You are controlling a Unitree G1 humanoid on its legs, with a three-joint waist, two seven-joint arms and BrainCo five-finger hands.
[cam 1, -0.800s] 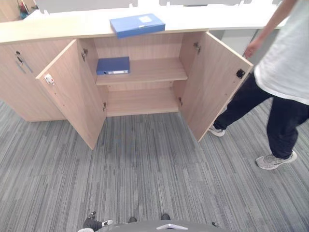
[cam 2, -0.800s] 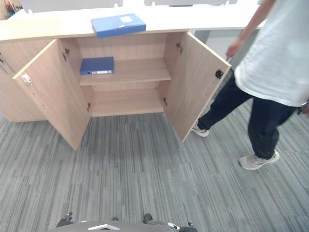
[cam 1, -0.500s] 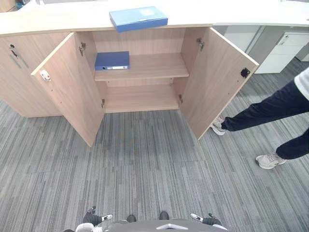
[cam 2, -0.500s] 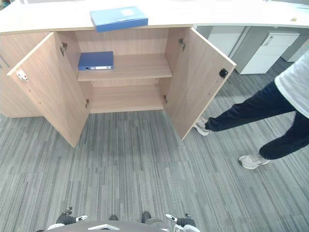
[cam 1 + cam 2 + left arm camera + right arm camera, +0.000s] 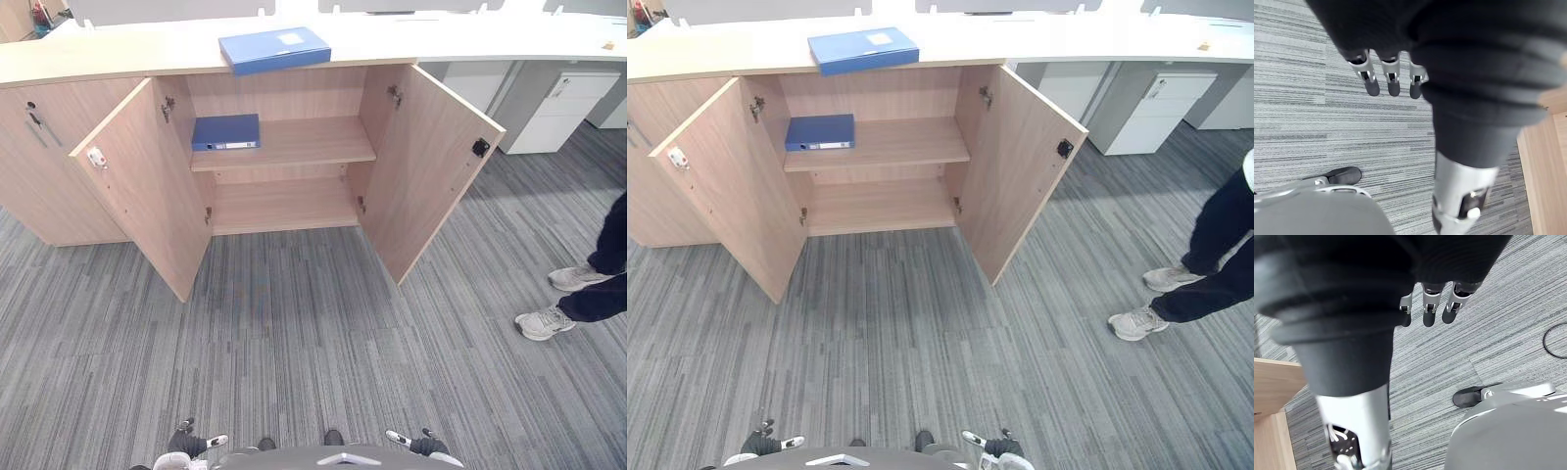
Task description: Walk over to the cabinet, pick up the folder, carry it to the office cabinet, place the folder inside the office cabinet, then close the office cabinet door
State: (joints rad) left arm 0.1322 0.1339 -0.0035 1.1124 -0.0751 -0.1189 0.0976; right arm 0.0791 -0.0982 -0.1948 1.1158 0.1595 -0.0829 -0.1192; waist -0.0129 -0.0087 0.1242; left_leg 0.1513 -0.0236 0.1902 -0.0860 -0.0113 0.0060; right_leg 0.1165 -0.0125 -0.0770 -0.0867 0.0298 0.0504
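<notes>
A light blue folder [image 5: 275, 49] lies flat on the top of the wooden cabinet [image 5: 88, 59], above its open compartment. A darker blue folder [image 5: 226, 132] lies on the upper shelf [image 5: 304, 142] inside, at its left end. Both cabinet doors stand wide open, the left door [image 5: 147, 191] and the right door [image 5: 431, 166]. My left hand [image 5: 1392, 81] hangs low over the carpet with straight fingers and nothing in it. My right hand [image 5: 1428, 308] hangs the same way, empty. Both hands are far from the cabinet, and their fingertips show at the lower edge of the left eye view.
A person's legs and shoes [image 5: 578, 299] are at the right, on the grey striped carpet [image 5: 294, 333]. White drawer units [image 5: 549, 113] stand under the counter at the back right. A closed cabinet section [image 5: 44, 166] lies left of the open one.
The person has stepped away from the right door to the far right. The view has shifted a little. The folders and doors have not moved.
</notes>
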